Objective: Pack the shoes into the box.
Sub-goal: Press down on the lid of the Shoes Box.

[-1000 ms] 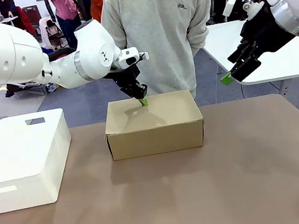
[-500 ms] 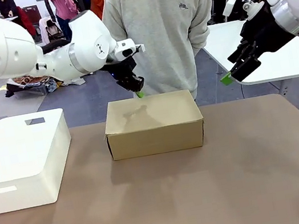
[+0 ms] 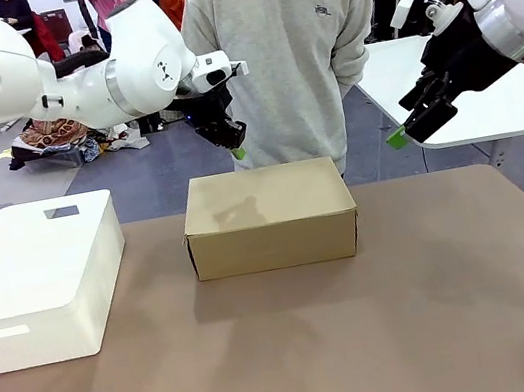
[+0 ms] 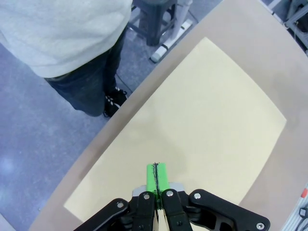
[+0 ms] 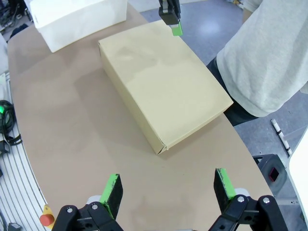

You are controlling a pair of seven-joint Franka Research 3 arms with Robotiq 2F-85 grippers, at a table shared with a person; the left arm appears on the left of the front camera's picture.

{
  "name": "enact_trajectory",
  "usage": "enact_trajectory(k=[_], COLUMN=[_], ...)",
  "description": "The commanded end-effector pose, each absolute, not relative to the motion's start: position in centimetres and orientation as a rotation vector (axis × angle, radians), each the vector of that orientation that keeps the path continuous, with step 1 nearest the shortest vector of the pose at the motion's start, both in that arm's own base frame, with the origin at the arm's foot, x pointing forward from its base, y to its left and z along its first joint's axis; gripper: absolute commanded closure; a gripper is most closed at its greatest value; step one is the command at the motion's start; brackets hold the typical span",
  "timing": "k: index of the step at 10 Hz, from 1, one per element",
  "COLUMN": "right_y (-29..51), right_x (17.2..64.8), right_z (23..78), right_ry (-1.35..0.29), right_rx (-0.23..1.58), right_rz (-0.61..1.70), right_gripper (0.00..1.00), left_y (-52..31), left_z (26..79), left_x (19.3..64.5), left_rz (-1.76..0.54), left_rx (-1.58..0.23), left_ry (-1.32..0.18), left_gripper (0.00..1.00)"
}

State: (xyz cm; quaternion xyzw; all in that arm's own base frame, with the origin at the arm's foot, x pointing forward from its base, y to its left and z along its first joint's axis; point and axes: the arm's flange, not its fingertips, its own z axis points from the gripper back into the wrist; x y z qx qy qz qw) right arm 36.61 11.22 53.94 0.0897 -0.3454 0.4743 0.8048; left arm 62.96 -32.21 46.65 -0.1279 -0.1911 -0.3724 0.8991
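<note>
In the middle of the brown worktop (image 3: 447,326) you see the box (image 3: 270,217), lid flat and closed. Above its far edge hangs the left gripper (image 3: 237,152), its fingers clenched together on nothing. Off to the right, clear of the worktop, the right gripper (image 3: 412,134) has its fingers spread apart. A white bin (image 3: 35,277) sits at the left, and a person (image 3: 280,40) stands behind the box.

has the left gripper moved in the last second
Yes. The left gripper, shut, has risen off the box lid and now hangs above its far edge.
</note>
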Motion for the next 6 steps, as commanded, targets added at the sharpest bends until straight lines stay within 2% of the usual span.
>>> enact_trajectory(k=[1, 6], right_y=[11.41, 11.41], right_x=[36.89, 36.89], right_z=[54.43, 54.43], right_ry=[-0.734, -0.734], right_rx=[0.196, 0.196], right_rz=[1.000, 1.000], right_gripper=[0.00, 0.00], left_y=[-32.52, -32.52], left_z=[46.56, 46.56], left_x=[63.29, 63.29], left_rz=[-0.773, -0.773], left_rx=[-0.267, -0.267], left_ry=[-0.399, -0.399], left_gripper=[1.00, 1.00])
